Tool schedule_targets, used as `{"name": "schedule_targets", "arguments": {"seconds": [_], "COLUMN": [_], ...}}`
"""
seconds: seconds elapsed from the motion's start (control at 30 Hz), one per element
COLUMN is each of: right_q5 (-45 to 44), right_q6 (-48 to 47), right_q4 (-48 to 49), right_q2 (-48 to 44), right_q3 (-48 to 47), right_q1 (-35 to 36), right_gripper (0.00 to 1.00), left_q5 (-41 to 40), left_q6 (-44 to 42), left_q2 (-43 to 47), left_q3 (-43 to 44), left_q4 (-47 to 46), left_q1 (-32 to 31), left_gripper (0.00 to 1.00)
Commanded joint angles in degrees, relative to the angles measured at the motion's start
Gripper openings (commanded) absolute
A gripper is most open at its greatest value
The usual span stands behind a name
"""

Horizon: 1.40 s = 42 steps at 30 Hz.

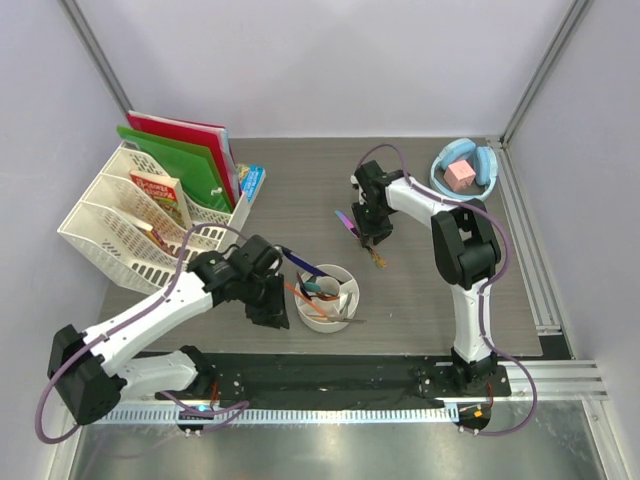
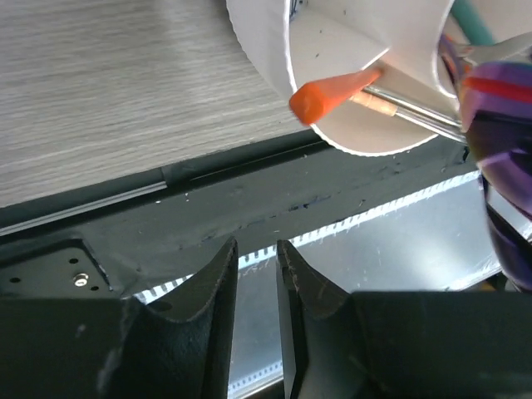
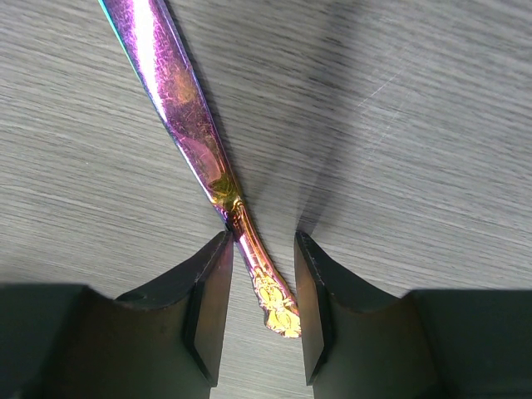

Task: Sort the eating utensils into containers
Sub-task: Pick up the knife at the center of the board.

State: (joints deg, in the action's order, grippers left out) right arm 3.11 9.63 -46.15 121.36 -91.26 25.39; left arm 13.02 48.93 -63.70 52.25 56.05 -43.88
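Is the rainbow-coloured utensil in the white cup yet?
Out: the rainbow utensil lies flat on the table, close to the cup.

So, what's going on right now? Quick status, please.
Right fingers open, straddling iridescent purple-gold metal utensil flat on table. Left fingers slightly apart, empty, beside white round plastic cup. Nothing blocking.

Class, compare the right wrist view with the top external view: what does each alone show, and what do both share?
Right wrist only: the embossing on the gold handle tip of the iridescent utensil, between the parted fingers of the right hand. Top external only: the left hand beside the white divided cup, the lattice file rack, the blue bowl. Both: that utensil, the right hand, the grey table.
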Motion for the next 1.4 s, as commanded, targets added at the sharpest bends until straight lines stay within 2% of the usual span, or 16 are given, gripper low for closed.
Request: {"name": "schedule_targets", "arguments": {"seconds": [0.0,0.43,1.07,1.37], "right_q5": [2.7,5.7,7.2,7.0], "right_q6": [0.9,2.0,2.6,2.3], "right_q4": [2.0,2.6,3.3,3.6], "right_q2": [3.5,3.3,1.8,1.2], "right_q3": [3.5,4.9,7.2,8.8], "right_q1": [0.7,0.0,-0.4,-0.4], "right_gripper": [0.41,0.41,0.41,0.41], "left_q5": [1.6,-5.7,-14.9,-14.8], "left_q6": [4.1,3.9,-4.6,-7.8], "left_q2": [-0.9,-8.6,-19.9,-23.0], "left_q3": [0.0,1.9,10.8,13.3], "left_q4": [-8.9,-13.4,-9.0,-8.5], "left_q1": [-1.5,-1.7,-1.6,-1.0], "left_gripper": [0.25,0.23,0.22,0.21]}}
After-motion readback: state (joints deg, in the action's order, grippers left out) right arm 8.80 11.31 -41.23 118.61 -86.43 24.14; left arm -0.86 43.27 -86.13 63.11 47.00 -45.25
